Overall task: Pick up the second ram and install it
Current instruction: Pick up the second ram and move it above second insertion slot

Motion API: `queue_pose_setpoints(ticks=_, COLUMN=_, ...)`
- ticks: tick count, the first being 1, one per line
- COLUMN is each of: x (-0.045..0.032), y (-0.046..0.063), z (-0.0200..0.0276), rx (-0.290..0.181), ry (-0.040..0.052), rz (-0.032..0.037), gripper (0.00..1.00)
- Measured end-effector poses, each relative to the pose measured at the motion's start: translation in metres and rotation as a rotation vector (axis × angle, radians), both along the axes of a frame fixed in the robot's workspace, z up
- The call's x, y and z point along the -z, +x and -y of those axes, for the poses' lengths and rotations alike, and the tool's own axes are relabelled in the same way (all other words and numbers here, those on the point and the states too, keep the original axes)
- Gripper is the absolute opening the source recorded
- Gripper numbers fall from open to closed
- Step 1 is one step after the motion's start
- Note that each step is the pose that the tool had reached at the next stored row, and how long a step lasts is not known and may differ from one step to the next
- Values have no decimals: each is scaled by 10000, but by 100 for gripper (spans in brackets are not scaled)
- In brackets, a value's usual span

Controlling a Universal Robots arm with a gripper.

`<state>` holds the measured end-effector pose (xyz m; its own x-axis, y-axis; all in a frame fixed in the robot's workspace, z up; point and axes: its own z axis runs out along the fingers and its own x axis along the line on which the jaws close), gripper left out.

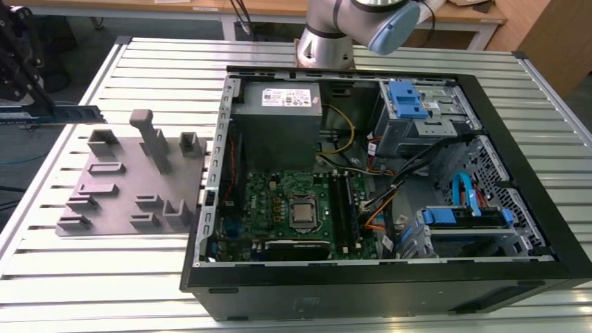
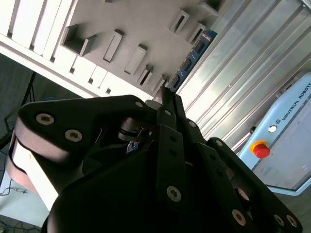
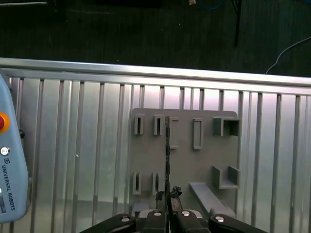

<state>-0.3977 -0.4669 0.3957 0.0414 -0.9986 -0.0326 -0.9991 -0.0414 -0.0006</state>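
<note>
The second ram [image 1: 69, 114] is a thin dark-blue stick held level in the air, off the table's edge on the exterior view's left. My gripper [image 1: 26, 109] is shut on it near its middle. In the second wrist view the ram [image 2: 192, 54] juts out past the closed fingertips [image 2: 167, 99] toward the grey slotted fixture [image 2: 131, 29]. The first wrist view has the ram [image 3: 167, 145] edge-on as a thin dark line above the fixture [image 3: 184, 160], with my gripper [image 3: 168, 201] clamped near its middle.
The grey fixture [image 1: 129, 184] with its upright post sits on the slatted aluminium table [image 1: 93, 277]. At the exterior view's right is the open black computer case [image 1: 370, 277], holding the green motherboard [image 1: 277, 194] and its black slot rails [image 1: 347, 208]. A light-blue pendant [image 2: 286, 141] lies nearby.
</note>
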Motion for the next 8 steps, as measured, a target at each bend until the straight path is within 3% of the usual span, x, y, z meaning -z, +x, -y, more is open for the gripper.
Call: queue_pose_setpoints(ticks=8, x=-2, y=4, z=0, rx=0, ry=-1, rz=-4, gripper=13)
